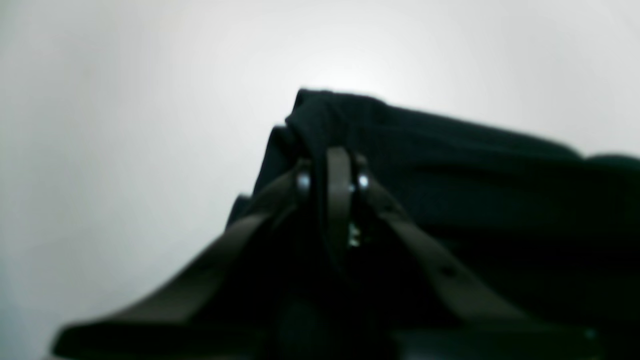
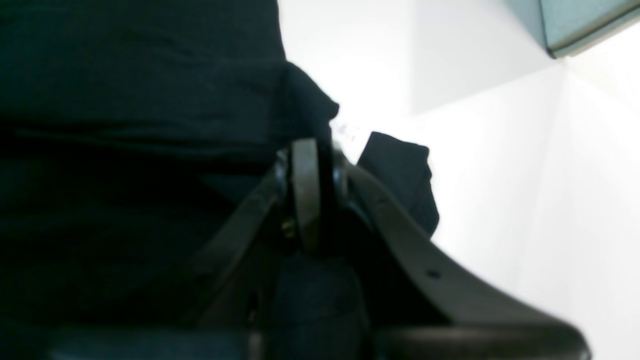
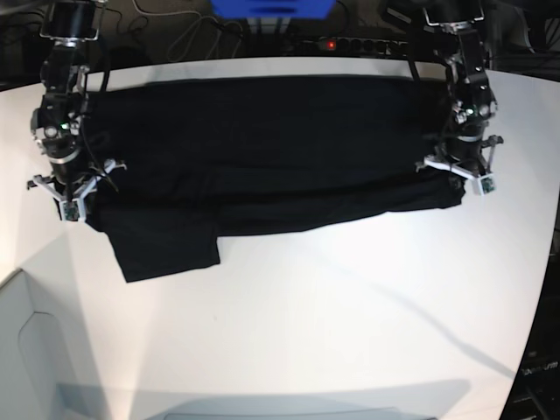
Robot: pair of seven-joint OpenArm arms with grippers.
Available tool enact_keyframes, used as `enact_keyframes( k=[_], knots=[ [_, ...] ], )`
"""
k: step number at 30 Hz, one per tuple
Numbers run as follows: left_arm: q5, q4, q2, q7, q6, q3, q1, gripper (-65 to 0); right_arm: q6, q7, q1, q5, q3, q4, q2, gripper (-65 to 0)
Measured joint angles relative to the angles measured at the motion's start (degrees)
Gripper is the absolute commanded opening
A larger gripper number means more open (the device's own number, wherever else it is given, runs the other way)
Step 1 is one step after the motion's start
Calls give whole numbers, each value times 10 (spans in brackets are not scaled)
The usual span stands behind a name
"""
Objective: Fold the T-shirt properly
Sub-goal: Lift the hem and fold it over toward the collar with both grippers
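My right gripper pinches the T-shirt; left gripper pinches it too. Lay both ends level on tabletop, then release.

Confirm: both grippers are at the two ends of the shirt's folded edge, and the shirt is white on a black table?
Colours are swapped. The base view shows a black shirt on a white table. The rest stands: the left gripper and right gripper are at opposite ends of the shirt's folded edge.
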Motion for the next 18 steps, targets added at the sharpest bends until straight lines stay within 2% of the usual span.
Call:
enact_keyframes(
  k=[4,7,11,13,18],
  knots=[
    [0,27,0,-1,1,0,19,-392,0,0,0,-2,1,4,0,-475],
    [0,45,0,-7,2,0,27,-317,0,-5,-2,-3,2,17,1,-377],
    [0,56,0,-5,2,0,30,-313,0,-4,-13,-3,2,49,1,-320],
    [-3,56,2,-5,0,-11,28,-313,0,-5,-15,-3,2,61,-1,-319],
    [1,52,31,2,3,-78,13,-310,0,-3,-13,-2,3,69,-11,-319]
  ],
)
